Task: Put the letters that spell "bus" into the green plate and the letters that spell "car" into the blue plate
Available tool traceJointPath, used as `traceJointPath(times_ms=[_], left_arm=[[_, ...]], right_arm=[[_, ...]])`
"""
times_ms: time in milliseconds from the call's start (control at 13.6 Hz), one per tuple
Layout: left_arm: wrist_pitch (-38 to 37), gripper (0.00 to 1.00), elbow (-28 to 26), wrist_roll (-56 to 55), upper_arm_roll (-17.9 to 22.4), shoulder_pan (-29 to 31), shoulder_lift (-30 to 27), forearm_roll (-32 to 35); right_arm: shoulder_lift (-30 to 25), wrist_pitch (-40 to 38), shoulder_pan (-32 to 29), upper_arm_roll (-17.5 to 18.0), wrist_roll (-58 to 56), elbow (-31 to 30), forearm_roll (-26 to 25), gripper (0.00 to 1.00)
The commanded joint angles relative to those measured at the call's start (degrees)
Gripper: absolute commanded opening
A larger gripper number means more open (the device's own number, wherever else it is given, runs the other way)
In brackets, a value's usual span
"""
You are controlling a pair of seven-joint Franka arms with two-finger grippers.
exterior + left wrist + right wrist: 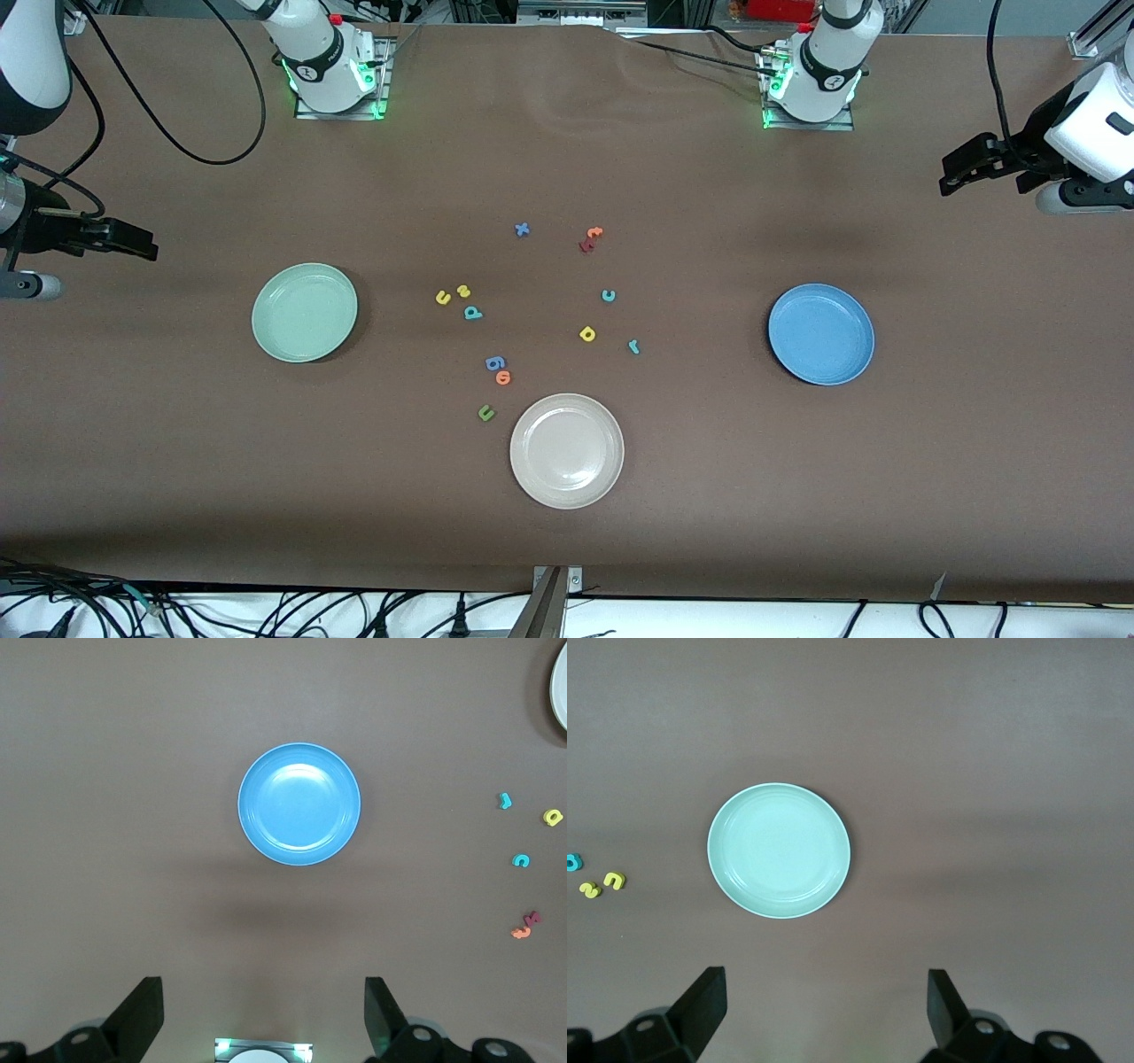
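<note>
Foam letters all loose on the table (177,496), both plates bare, nothing picked yet.

We see the yellow u (443,298), yellow s (463,291) and teal b (472,312) bunched together between the green plate (305,312) and table centre. The teal c (609,295), yellow a (587,334) and teal r (633,346) sit more spread out, toward the blue plate (821,334). Left gripper (263,1014) hangs high over the table near the blue plate, right gripper (824,1010) over the table near the green plate; both have jaws spread wide and carry nothing. We judge the letters light, soft and thin: pinch straight down across a stroke, gently, since they could squash or skid. The u and s nearly touch, so we'd risk nudging one while taking the other.
</note>
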Motion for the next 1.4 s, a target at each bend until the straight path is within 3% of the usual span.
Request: traceJointPath(times_ms=[0,515,1325], left_arm=[[-0.02,1.00,-0.52,1.53,0.07,0.19,-0.38,0.49],[-0.28,1.00,-0.61,6.89,0.34,1.60,-0.38,0.67],[-0.37,1.00,-0.35,6.37,-0.54,0.89,-0.47,0.75]], right_arm=[[-0.44,0.23,-0.22,0.28,-0.01,-0.48,0.54,1.00],[-0.44,0.23,-0.30,0.19,-0.01,0.05,0.54,1.00],[-0.44,0.23,-0.30,0.19,-0.27,-0.04,0.45,1.00]])
